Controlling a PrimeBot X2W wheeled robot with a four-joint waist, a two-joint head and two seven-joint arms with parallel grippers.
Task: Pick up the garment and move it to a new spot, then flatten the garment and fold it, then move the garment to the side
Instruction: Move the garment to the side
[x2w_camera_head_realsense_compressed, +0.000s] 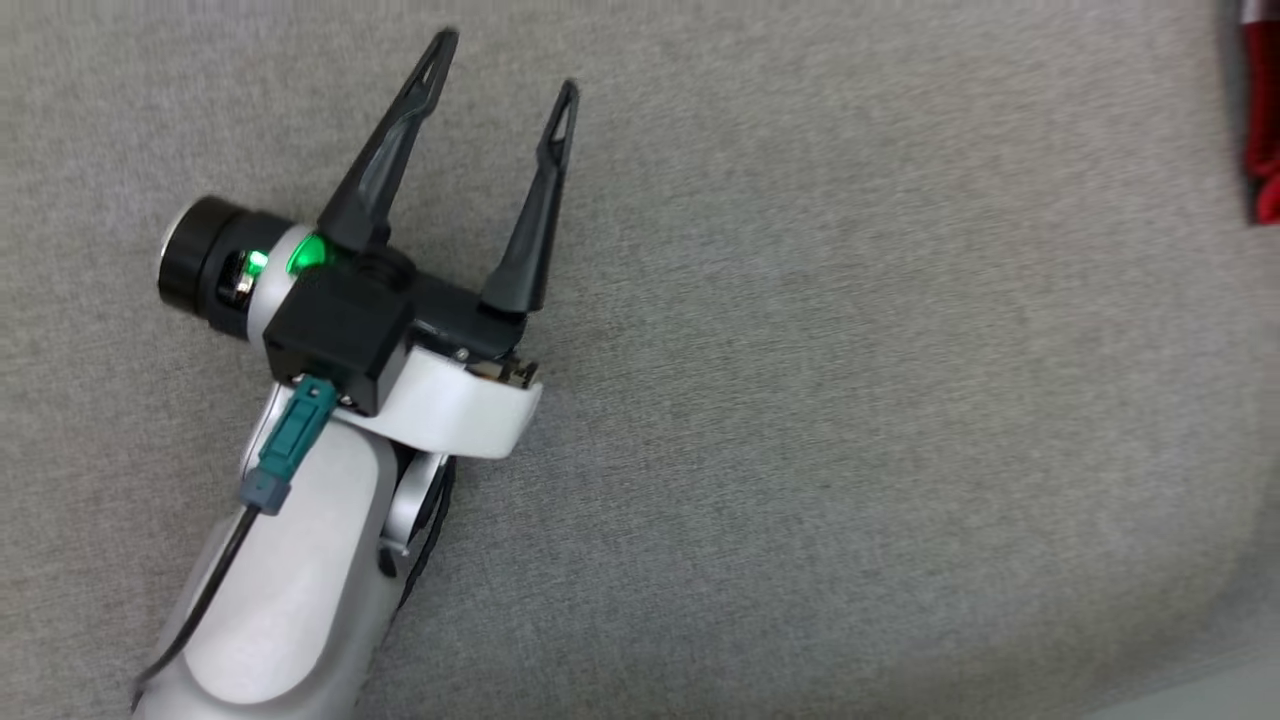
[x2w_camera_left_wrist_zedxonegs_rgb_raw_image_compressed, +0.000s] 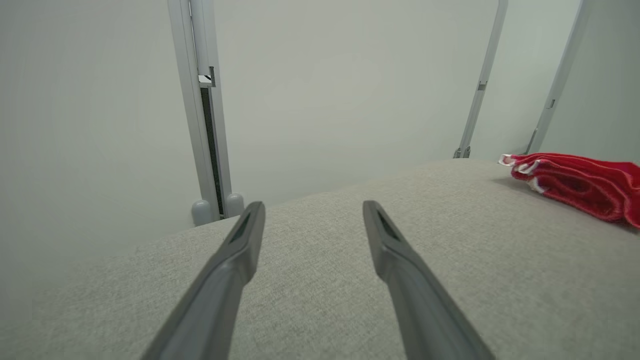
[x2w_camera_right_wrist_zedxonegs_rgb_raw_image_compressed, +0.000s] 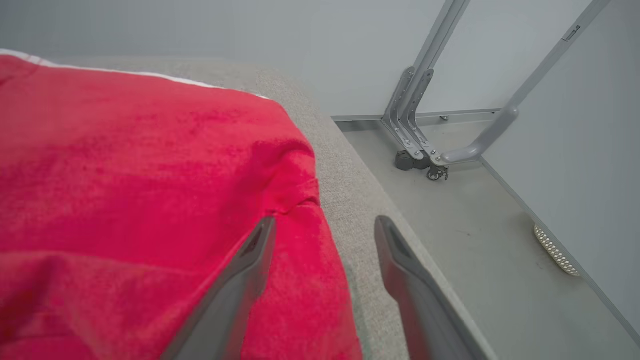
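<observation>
The garment is red cloth with white trim, lying folded on the grey fabric surface. In the head view just a sliver of the garment shows at the far right edge. The left wrist view has the garment at the right, well away from my left gripper. My left gripper hovers open over bare fabric with nothing between its fingers. My right gripper is open, its left finger over the garment's right edge and its right finger over the surface's edge. Nothing is clamped between them.
The grey surface drops off at its right edge to a pale floor. A metal frame leg with a caster stands on that floor. White upright posts and plain walls rise behind the surface.
</observation>
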